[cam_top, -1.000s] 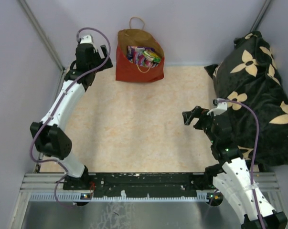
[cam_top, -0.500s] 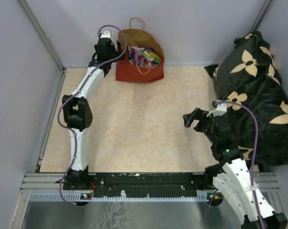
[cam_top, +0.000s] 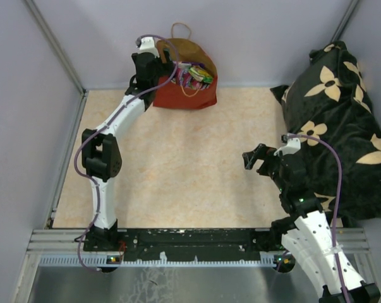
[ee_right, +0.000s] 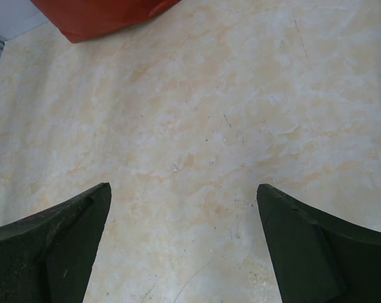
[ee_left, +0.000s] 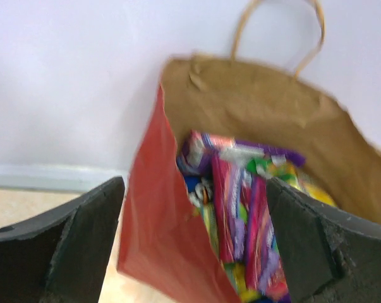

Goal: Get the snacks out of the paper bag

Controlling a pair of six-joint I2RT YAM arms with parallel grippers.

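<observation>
The red paper bag (cam_top: 184, 93) stands upright at the top centre of the overhead view, against the back wall. Its mouth is open and the brown lining shows. One thin loop handle (cam_top: 181, 28) sticks up behind it. The snacks (cam_top: 191, 74) are packed inside, a jumble of glossy wrappers, and none lie on the table (cam_top: 177, 164).

The left arm reaches up the left side of the frame, and the left gripper (cam_top: 162, 64) is at the bag's upper-left rim. Its jaws are spread wide with nothing between them. From overhead I cannot tell whether it touches the paper. In the left wrist view, a black finger (ee_left: 57, 246) sits in each lower corner. Between them are the bag's red side wall and the packets: pink and purple on end, with bits of green, yellow and blue. The view is too blurred to read any labels.

The right gripper (cam_top: 252, 156) hangs right of centre, well apart from the bag. Its jaws are also wide and hold nothing, with only pale marbled tabletop between its fingers in the right wrist view. Just to its right, a black cloth with cream flowers (cam_top: 342, 126) fills the right side of the frame.
</observation>
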